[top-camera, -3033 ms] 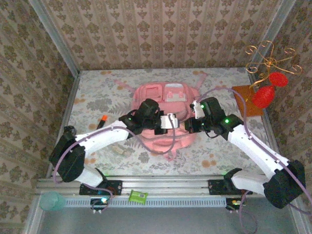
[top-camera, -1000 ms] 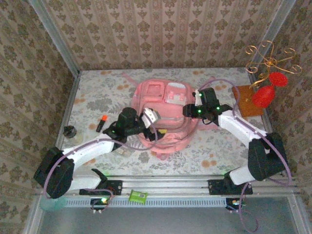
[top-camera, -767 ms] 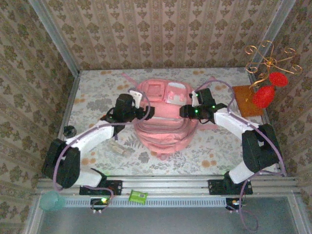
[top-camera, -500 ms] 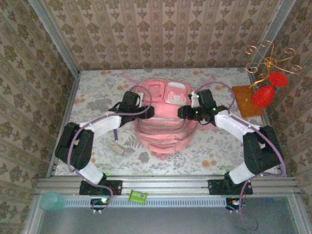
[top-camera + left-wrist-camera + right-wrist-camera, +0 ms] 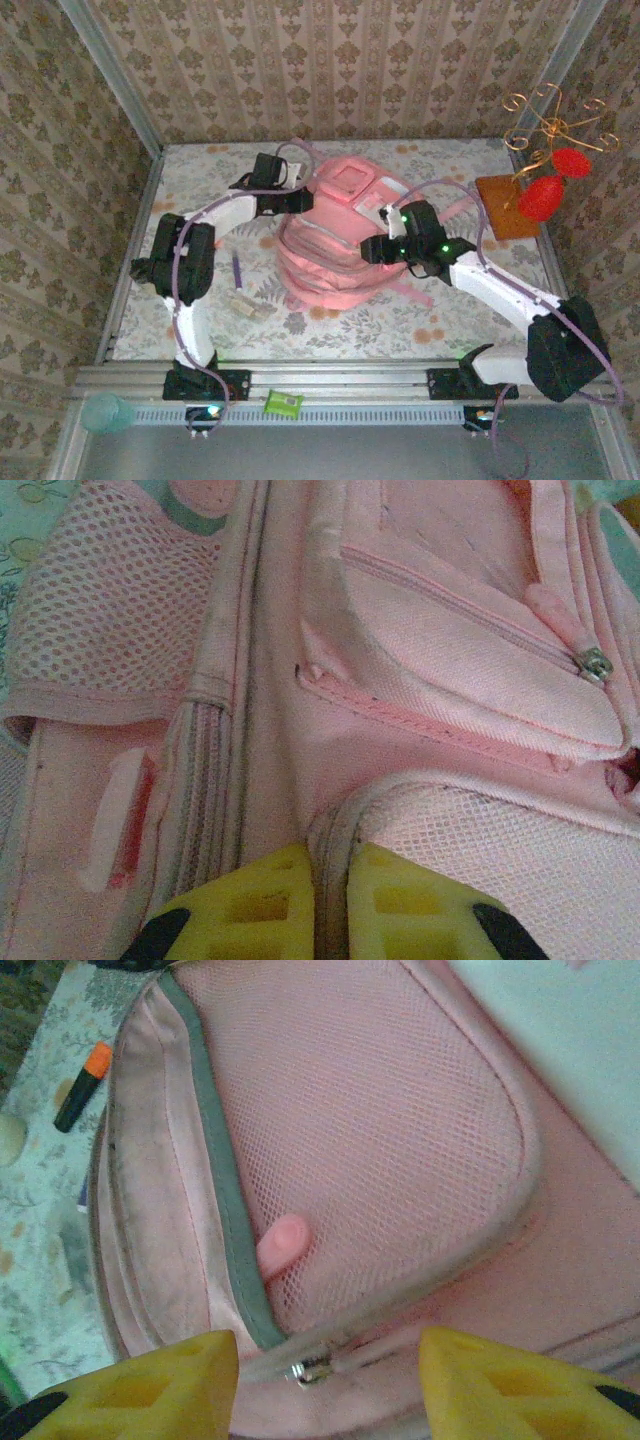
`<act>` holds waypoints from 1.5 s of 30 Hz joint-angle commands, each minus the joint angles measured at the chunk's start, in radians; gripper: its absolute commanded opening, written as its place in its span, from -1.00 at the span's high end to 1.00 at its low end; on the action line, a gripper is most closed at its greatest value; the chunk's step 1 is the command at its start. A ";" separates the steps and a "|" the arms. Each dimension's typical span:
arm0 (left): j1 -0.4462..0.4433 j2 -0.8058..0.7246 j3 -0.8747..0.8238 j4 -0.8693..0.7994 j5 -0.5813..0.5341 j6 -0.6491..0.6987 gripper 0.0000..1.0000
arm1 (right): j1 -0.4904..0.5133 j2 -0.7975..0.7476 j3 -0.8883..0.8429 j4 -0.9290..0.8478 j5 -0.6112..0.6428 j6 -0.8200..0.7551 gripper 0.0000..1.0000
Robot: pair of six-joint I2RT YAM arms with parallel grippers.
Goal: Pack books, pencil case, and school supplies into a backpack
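The pink backpack [image 5: 330,272] lies in the middle of the table, turned at a slant. My left gripper [image 5: 300,200] is at its back left edge, shut on the piped seam [image 5: 330,830] of a mesh pocket. At the bag's right side my right gripper [image 5: 372,250] stands open, its yellow fingers either side of a metal zip pull [image 5: 305,1368] below a mesh pocket [image 5: 380,1130]. A thin purple pen [image 5: 237,270] and a pale beige block [image 5: 250,307] lie left of the bag. A black marker with an orange cap [image 5: 82,1087] lies beyond it. The books and pencil case are out of view.
A wooden stand [image 5: 505,205] with gold wire and red ornaments occupies the back right corner. A small black object [image 5: 140,268] sits by the left wall. A green cup [image 5: 105,412] and a green clip [image 5: 283,403] rest on the front rail.
My left gripper has closed on the backpack's seam and swung to the back left. The bag has turned, and the purple pen has come into sight. My right gripper has shifted towards the front.
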 commanded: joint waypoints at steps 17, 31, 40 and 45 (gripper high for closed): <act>0.021 0.057 0.090 -0.117 -0.007 0.120 1.00 | 0.016 0.065 -0.021 0.092 0.145 -0.235 -0.17; 0.020 0.055 0.091 -0.134 -0.004 0.137 1.00 | 0.018 0.150 -0.005 0.196 0.027 -0.395 -0.14; 0.020 0.063 0.089 -0.133 -0.011 0.127 1.00 | 0.019 0.094 -0.048 0.190 -0.057 -0.404 0.25; 0.021 0.062 0.086 -0.132 -0.015 0.123 1.00 | 0.018 0.041 -0.079 0.175 -0.047 -0.390 0.41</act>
